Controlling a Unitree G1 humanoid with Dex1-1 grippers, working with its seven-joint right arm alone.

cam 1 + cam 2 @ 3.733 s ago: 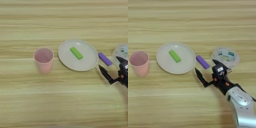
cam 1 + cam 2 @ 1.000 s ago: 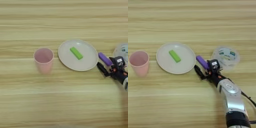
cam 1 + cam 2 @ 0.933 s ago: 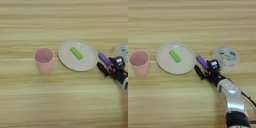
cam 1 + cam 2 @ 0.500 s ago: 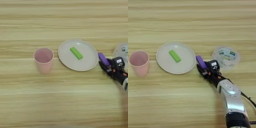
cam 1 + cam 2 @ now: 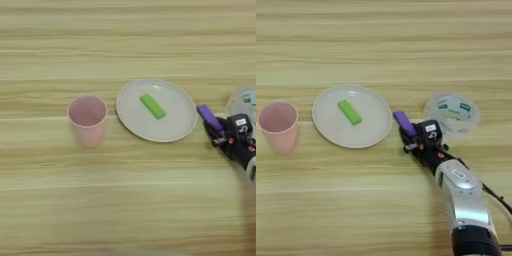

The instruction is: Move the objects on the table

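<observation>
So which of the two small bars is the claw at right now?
The small purple bar, gripped in the claw's closed jaws beside the round white plate; the small bright green bar lies on the plate.

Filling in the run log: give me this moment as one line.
right gripper: jaws closed on purple bar, right of white plate | green bar: on plate | tape roll: untouched | pink cup: upright, left

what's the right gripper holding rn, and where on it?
The right gripper is closed on the purple bar, at its near, lower-right end; the far end sticks out toward the white plate.
</observation>
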